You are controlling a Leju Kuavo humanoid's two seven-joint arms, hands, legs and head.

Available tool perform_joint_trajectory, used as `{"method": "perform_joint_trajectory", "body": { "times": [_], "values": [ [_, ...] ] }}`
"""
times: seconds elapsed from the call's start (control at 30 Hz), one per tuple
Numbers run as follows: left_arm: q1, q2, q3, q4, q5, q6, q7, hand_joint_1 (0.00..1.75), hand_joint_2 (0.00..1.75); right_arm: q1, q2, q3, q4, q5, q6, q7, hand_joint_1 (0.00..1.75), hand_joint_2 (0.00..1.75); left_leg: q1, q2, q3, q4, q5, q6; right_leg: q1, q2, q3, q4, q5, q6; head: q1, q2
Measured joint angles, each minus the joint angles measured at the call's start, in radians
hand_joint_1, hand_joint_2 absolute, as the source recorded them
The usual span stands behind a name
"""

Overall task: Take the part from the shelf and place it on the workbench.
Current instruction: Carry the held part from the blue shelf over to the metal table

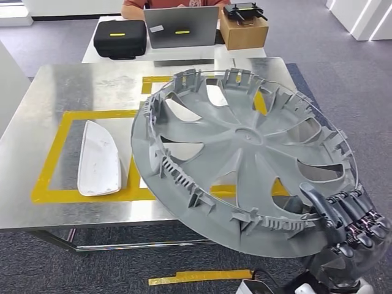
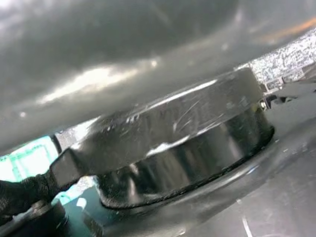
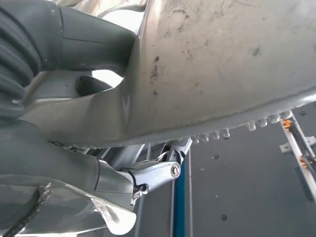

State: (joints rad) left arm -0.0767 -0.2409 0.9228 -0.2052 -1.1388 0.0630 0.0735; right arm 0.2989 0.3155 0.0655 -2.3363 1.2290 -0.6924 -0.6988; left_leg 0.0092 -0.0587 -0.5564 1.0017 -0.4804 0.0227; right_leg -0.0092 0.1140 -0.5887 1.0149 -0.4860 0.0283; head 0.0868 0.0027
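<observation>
A large grey wheel cover (image 1: 245, 153) faces me with its ribbed inner side up, tilted over the right half of the metal workbench (image 1: 55, 92) and sticking out past its front edge. My right hand (image 1: 346, 223) grips its near right rim, the thumb (image 1: 319, 205) underneath with its tip showing through a spoke opening and the dark fingers wrapped over the edge. From the right wrist view, the cover's smooth outer face (image 3: 223, 64) sits right against the hand (image 3: 22, 54). Whether the cover touches the bench is hidden.
Yellow tape marks rectangles on the workbench; a white curved part (image 1: 98, 160) lies in the left one. Behind stands a second table with a black case (image 1: 120, 38), a laptop (image 1: 181, 27) and a cardboard box (image 1: 244, 29); a person sits there. Yellow tape strip (image 1: 198, 277) on the carpet.
</observation>
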Motion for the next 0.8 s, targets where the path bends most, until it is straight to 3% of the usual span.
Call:
{"method": "perform_joint_trajectory", "body": {
  "times": [0.03,0.1,0.17,0.2,0.23,0.3,0.37,0.5,0.57,0.67,0.8],
  "values": [
    [0.000,-0.001,0.000,0.000,0.000,0.000,0.000,0.00,0.00,-0.001,0.000,0.000,0.000,0.000,0.000,0.000,1.75,1.75,0.002,0.009,0.001,-0.005,0.003,0.004,0.001,-0.025,-0.015,0.027,-0.018,0.004,0.003,0.000],
    [0.002,-0.002,0.000,0.000,0.000,0.000,0.000,0.00,0.00,-0.003,0.000,0.001,-0.001,0.000,0.000,-0.001,1.75,1.75,0.003,0.026,0.002,-0.009,0.005,0.009,0.002,-0.083,-0.070,0.142,-0.080,0.013,0.008,0.000],
    [0.005,-0.001,0.000,0.000,0.000,0.000,0.000,0.00,0.00,-0.003,-0.001,0.001,0.000,0.000,0.000,-0.001,1.75,1.75,0.002,0.044,0.002,-0.008,0.004,0.009,-0.002,-0.104,-0.124,0.256,-0.122,0.020,0.008,0.000],
    [0.006,0.000,0.000,0.000,0.000,0.000,0.000,0.00,0.00,-0.003,-0.001,0.001,0.001,0.000,0.000,-0.001,1.75,1.75,0.002,0.051,0.002,-0.008,0.004,0.009,-0.004,-0.107,-0.129,0.268,-0.117,0.023,0.008,0.000],
    [0.006,0.000,0.000,0.000,0.000,0.000,0.000,0.00,0.00,-0.002,-0.001,0.001,0.001,0.000,0.000,0.000,1.75,1.75,0.002,0.056,0.002,-0.008,0.003,0.008,-0.006,-0.109,-0.112,0.239,-0.094,0.025,0.008,0.000],
    [0.005,-0.001,0.000,0.000,0.000,0.000,0.000,0.00,0.00,-0.002,-0.001,0.001,0.002,0.000,0.000,-0.001,1.75,1.75,0.002,0.060,0.005,-0.007,0.000,0.002,-0.010,-0.116,-0.034,0.098,-0.034,0.026,0.009,0.000],
    [0.003,-0.002,0.000,0.000,0.000,0.000,0.000,0.00,0.00,-0.002,-0.001,0.001,0.002,0.000,0.000,-0.001,1.75,1.75,-0.002,0.060,0.006,-0.002,-0.004,-0.007,-0.010,-0.118,0.024,-0.004,-0.007,0.020,0.007,0.000],
    [0.003,0.001,0.000,0.000,0.000,0.000,0.000,0.00,0.00,-0.003,-0.001,0.001,0.002,0.003,0.000,0.000,1.75,1.75,-0.007,0.061,0.005,0.001,-0.003,0.013,-0.008,-0.115,0.034,-0.019,-0.004,0.015,0.005,0.000],
    [0.002,0.002,0.000,0.000,-0.001,0.001,0.000,0.00,0.00,-0.003,-0.001,0.001,0.002,0.006,0.000,0.000,1.75,1.75,-0.006,0.061,0.007,-0.003,-0.001,0.014,-0.006,-0.115,0.034,-0.019,-0.005,0.011,0.005,0.000],
    [0.002,0.002,0.000,0.000,-0.001,0.003,0.000,0.00,0.00,-0.003,-0.001,0.001,0.002,0.008,0.000,0.000,1.75,1.75,-0.003,0.061,0.008,-0.009,0.003,0.005,-0.002,-0.116,0.034,-0.019,-0.006,0.006,0.005,0.000],
    [0.002,0.002,0.000,0.000,-0.002,0.000,0.000,0.00,0.00,-0.003,-0.001,0.001,0.004,0.008,0.000,0.000,1.75,1.75,0.000,0.061,0.009,-0.014,0.005,-0.021,0.000,-0.116,0.032,-0.018,-0.007,-0.001,0.005,0.000]
  ]
}}
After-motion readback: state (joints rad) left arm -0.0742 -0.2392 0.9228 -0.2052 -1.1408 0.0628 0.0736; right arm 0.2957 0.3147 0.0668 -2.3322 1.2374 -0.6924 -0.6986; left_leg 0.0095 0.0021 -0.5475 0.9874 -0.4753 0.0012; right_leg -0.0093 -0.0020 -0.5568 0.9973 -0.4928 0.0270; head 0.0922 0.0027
